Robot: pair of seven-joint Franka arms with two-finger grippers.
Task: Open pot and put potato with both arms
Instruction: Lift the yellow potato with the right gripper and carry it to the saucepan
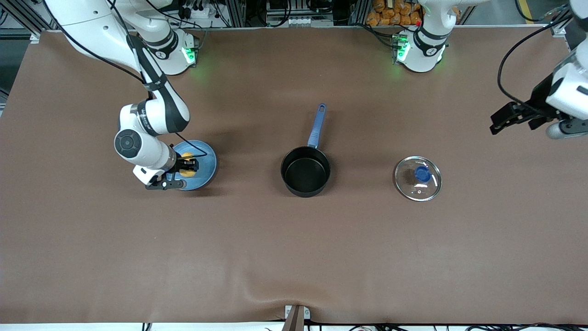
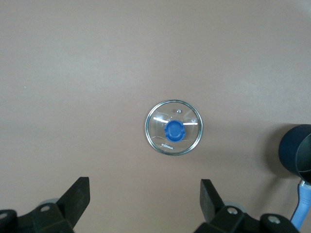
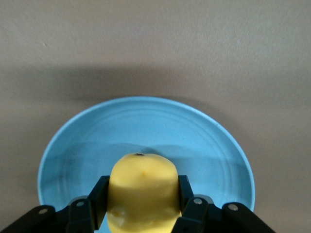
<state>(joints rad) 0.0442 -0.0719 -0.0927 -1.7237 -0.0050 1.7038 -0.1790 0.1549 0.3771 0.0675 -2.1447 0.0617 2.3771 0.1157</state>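
The black pot (image 1: 305, 172) stands open at the table's middle, its blue handle (image 1: 317, 126) pointing toward the robots' bases. Its glass lid (image 1: 417, 178) with the blue knob lies flat on the table toward the left arm's end. The yellow potato (image 1: 187, 166) is on the blue plate (image 1: 209, 161) toward the right arm's end. My right gripper (image 1: 188, 166) is shut on the potato (image 3: 143, 187), low at the plate (image 3: 146, 126). My left gripper (image 1: 498, 122) is open and empty, high over the table's end; its wrist view shows the lid (image 2: 173, 127) and the pot's edge (image 2: 299, 150).
The brown table cover (image 1: 294, 253) stretches bare toward the front camera. The two arm bases (image 1: 420, 50) stand along the table's edge at the robots' side. A small bracket (image 1: 296, 317) sits at the table edge nearest the front camera.
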